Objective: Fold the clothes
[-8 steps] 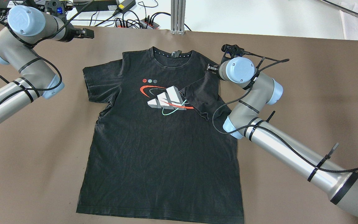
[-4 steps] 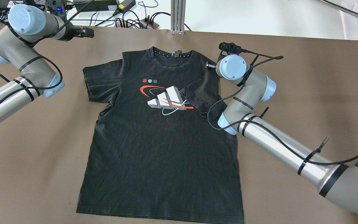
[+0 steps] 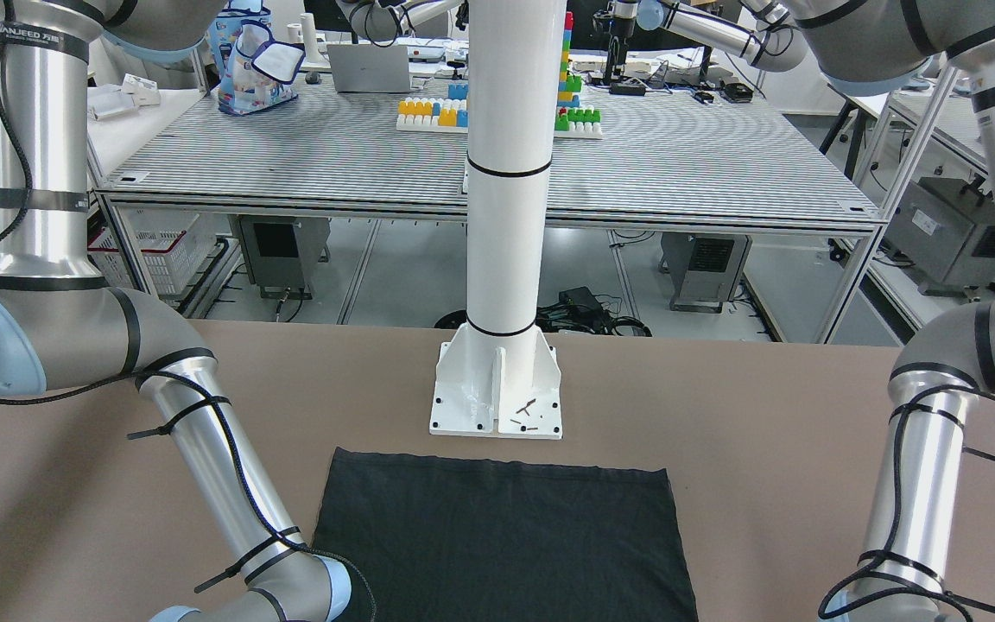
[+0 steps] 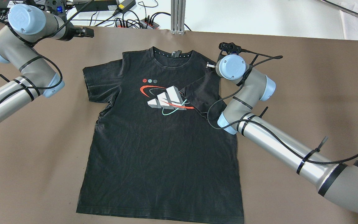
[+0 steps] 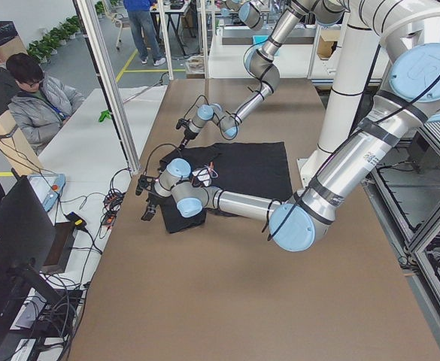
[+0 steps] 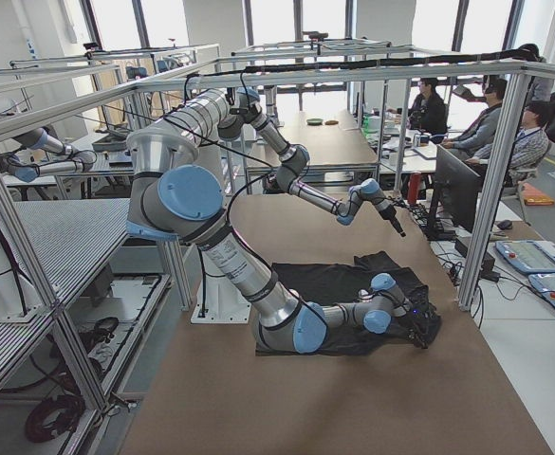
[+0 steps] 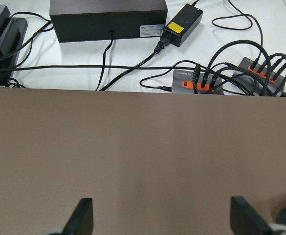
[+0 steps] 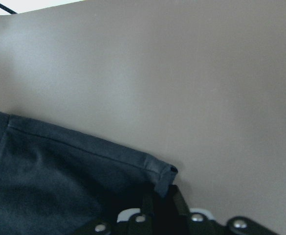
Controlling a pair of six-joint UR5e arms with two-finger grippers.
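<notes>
The clothes [image 4: 163, 146] are a black T-shirt with a printed logo, lying face up and flat on the brown table. Its hem [image 3: 497, 536] lies just in front of the white pillar's base plate. One sleeve [image 4: 202, 93] is folded inward over the chest. My right gripper [image 4: 210, 65] sits low at that shoulder. In the right wrist view the gripper [image 8: 162, 196] is closing on the hemmed edge of the clothes [image 8: 59, 181]. My left gripper [image 4: 87, 32] hovers open over bare table near the far edge, away from the shirt, its fingers [image 7: 81, 215] wide apart.
Beyond the table's far edge lie power strips [image 7: 201, 81], cables and a black box [image 7: 108, 19]. An aluminium post [image 4: 178, 15] stands at the far middle. The white pillar [image 3: 506, 173] rises at the robot's side. People sit at desks [image 6: 429, 109] beside the table.
My right arm moved mostly left and lowered. Over the last half second it barely moved. The left arm stayed still.
</notes>
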